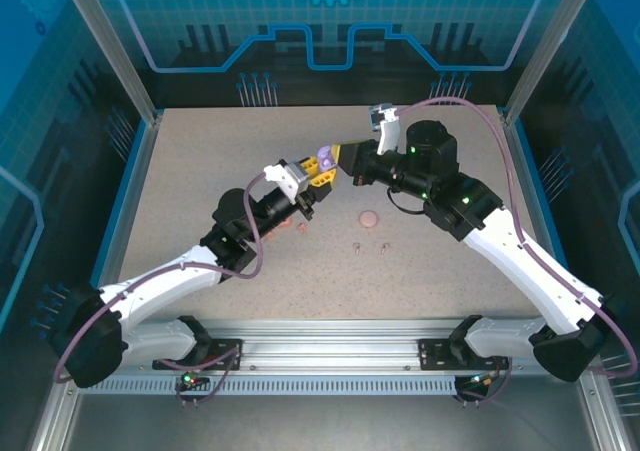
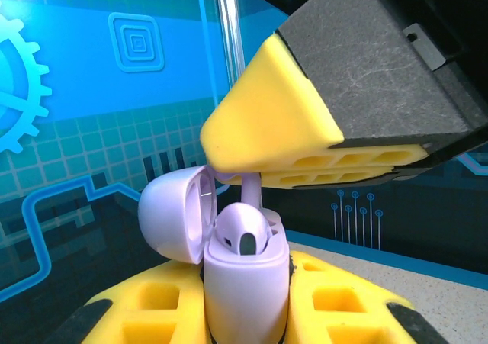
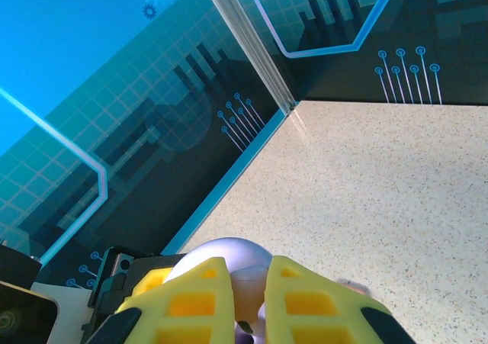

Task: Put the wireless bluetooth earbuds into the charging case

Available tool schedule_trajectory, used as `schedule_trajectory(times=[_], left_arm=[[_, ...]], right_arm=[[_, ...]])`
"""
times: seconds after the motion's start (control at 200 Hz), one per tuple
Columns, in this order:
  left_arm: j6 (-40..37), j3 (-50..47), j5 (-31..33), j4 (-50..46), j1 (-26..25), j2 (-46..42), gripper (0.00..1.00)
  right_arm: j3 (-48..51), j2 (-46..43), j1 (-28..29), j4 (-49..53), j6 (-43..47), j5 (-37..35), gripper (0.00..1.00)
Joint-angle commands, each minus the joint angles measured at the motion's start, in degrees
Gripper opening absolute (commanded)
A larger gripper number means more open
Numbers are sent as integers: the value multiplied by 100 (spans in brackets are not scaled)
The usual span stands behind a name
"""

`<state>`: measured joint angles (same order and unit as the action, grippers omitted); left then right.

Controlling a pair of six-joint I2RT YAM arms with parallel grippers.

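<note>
My left gripper [image 2: 245, 292] is shut on the body of a pale purple charging case [image 2: 245, 283] and holds it upright above the table. Its lid [image 2: 174, 216] stands open to the left. One purple earbud [image 2: 244, 233] sits in the case. Directly above it, my right gripper [image 3: 249, 279] is shut on a second purple earbud [image 3: 252, 292], whose stem [image 2: 253, 188] points down toward the case's far slot. In the top view the left gripper [image 1: 318, 174] and right gripper [image 1: 345, 161] meet over the middle of the table around the case [image 1: 325, 158].
A small round pink case [image 1: 369, 218] lies on the speckled table [image 1: 460, 271]. Two pale pink earbuds [image 1: 356, 246] [image 1: 384, 247] lie just in front of it. Coral-orange pieces [image 1: 297, 227] show beside the left arm. Blue and black panels wall in the table.
</note>
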<state>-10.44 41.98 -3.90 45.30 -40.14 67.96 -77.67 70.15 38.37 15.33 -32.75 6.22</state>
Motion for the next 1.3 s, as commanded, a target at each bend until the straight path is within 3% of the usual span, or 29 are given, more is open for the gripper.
schedule_trajectory(times=[0.0,0.665,1.08,1.291], left_arm=[[59,223,-23,150,-11,38,0],[43,214,30,210,-18,51,0],[101,162,3,190,-12,98,0],[163,107,3,191,-20,112,0]], right_arm=[[65,-141,109,-118,-11,-10,11],[129,13,258,461,207,-226,11],[-336,-169,110,407,47,-559,55],[-826,-217,-310,719,-12,-457,62]])
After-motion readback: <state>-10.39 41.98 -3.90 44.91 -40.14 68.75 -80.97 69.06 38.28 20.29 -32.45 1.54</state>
